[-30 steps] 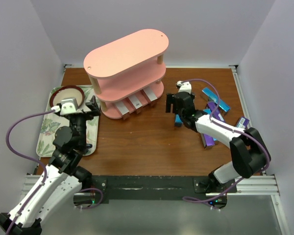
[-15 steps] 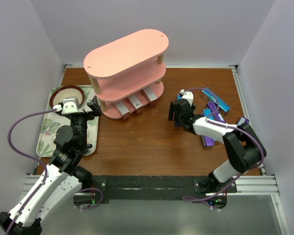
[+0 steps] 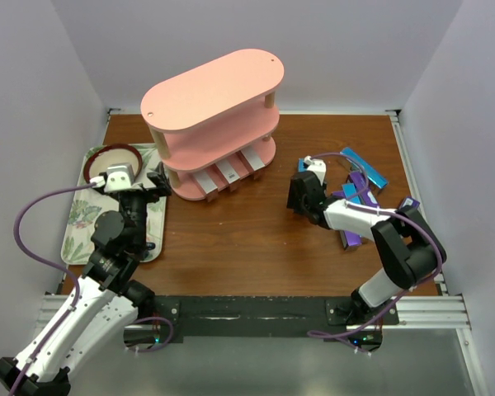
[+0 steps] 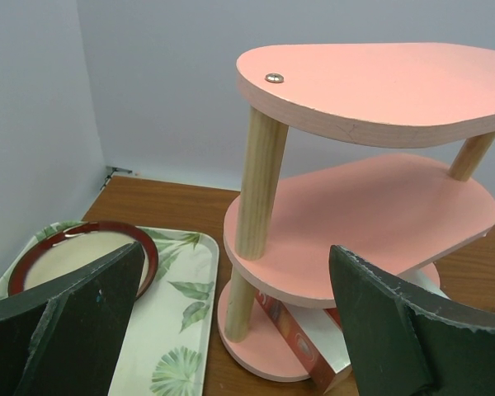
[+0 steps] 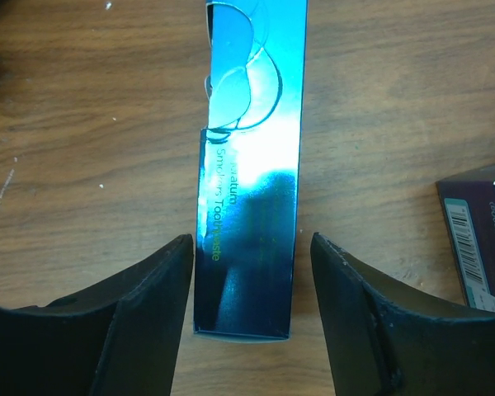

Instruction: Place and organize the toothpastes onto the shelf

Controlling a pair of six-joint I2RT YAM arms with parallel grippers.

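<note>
- Overhead, the right gripper [image 3: 302, 196] sits low over the table [image 3: 231, 239], right of the pink shelf [image 3: 213, 99].
- Its fingers [image 5: 148, 297] stand apart, straddling a blue toothpaste box [image 5: 252, 165] that lies flat on the wood.
- Three shelved boxes [image 3: 227, 174] rest on the bottom tier.
- The left gripper [image 4: 235, 276], spread wide and holding nothing, faces the shelf beside a leaf-print tray [image 4: 177, 346].

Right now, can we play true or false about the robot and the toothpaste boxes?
1. The right gripper is open, with a blue toothpaste box between its fingers, lying on the table. True.
2. Some boxes lie on the shelf's bottom board. True.
3. The shelf's top board is full of boxes. False: it is bare.
4. The left gripper holds a box. False: it is open and empty.
5. The red-rimmed bowl sits on the table. False: it sits on the leafy tray.
</note>
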